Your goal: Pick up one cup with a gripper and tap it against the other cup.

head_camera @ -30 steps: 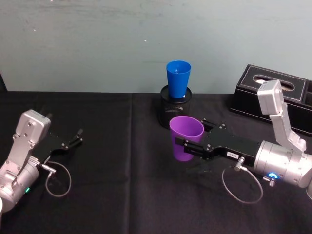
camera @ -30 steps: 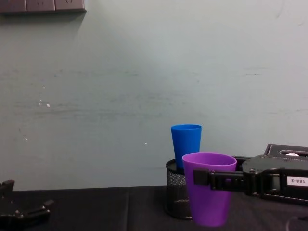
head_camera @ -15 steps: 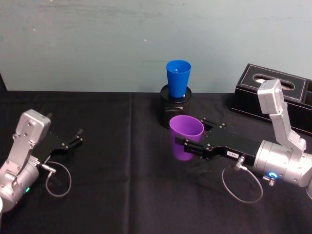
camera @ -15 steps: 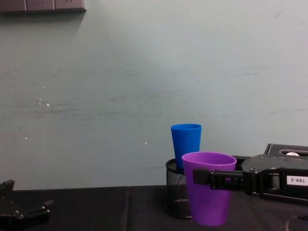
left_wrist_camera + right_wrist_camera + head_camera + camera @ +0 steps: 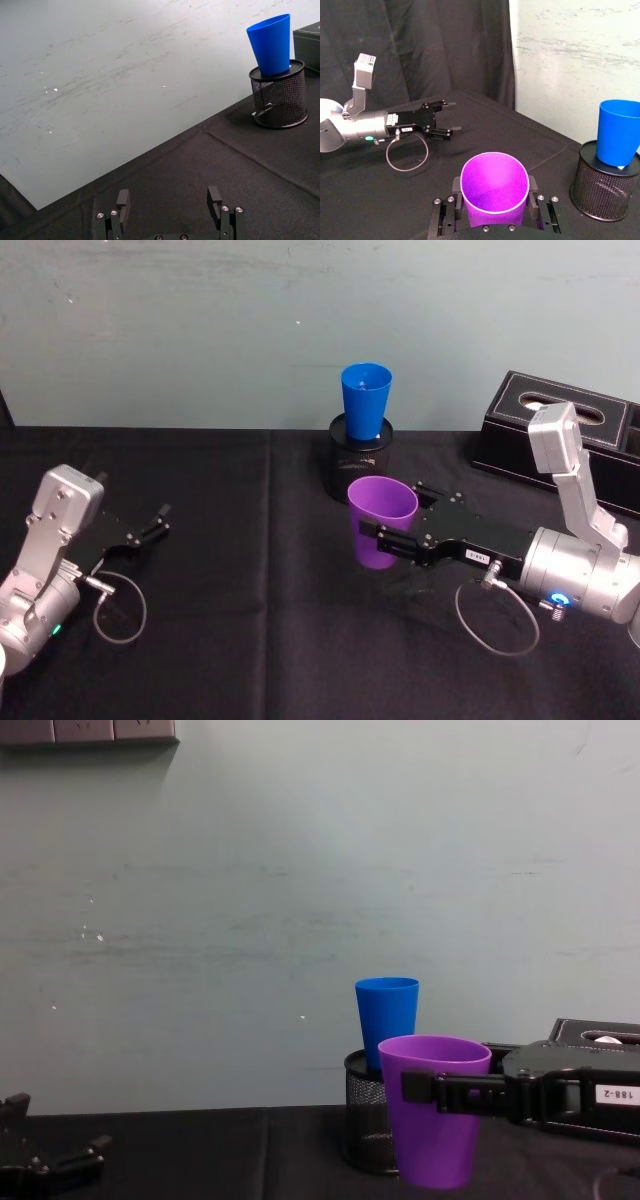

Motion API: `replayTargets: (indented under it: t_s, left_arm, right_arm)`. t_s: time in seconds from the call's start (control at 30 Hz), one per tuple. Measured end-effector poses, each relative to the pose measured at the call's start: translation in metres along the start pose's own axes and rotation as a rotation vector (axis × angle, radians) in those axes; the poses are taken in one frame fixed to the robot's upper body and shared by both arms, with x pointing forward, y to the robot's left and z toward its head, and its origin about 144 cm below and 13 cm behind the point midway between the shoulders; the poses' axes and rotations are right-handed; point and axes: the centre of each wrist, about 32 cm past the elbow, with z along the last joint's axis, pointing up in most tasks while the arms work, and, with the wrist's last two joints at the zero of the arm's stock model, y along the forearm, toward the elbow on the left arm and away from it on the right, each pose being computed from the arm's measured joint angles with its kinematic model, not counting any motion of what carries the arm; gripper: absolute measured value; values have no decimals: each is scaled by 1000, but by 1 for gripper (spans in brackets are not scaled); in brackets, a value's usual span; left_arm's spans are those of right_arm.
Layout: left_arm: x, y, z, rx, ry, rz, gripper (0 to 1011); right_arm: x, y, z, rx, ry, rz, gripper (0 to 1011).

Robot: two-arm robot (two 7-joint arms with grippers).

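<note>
Found the idle all-black left gripper [image 5: 155, 523] parked at about nine o'clock on the black tablecloth [image 5: 250, 640], fingers spread wide around nothing. Placed the bright blue tapered plastic tumbler [image 5: 365, 400] at twelve o'clock, upright on an upturned black wire-mesh pen holder [image 5: 360, 468]. Located the purple tapered plastic tumbler [image 5: 380, 525] near the table's middle, at roughly six o'clock from the blue one, near it but apart, mouth up; could not tell whether clear of the cloth. Saw the black two-finger right gripper [image 5: 392, 510], reaching in from four o'clock on a silver wrist with a glowing blue ring, clamped across the purple tumbler's wall just below the rim. Judged that tumbler light, thin-walled, smooth and rather slippery, liable to flex under a hard squeeze; reckoned the high grip near the stiffer rim sound, with the taper helping against a downward slip. Expected the blue tumbler, loose on the holder, to rock under anything but a gentle tap. Found no brand or print on either tumbler; read "188-2" on a white label [image 5: 612, 1096] on the right gripper's body. Passed over a black box [image 5: 520, 425] at two o'clock.
</note>
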Motion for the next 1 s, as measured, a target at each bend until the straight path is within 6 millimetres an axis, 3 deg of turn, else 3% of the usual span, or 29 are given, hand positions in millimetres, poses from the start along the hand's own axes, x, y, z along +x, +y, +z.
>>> replayTargets:
  t_s: [1.0]
  left_arm:
    - [0, 0, 0, 0, 0, 0, 1011]
  right_arm:
    - [0, 0, 0, 0, 0, 0, 732]
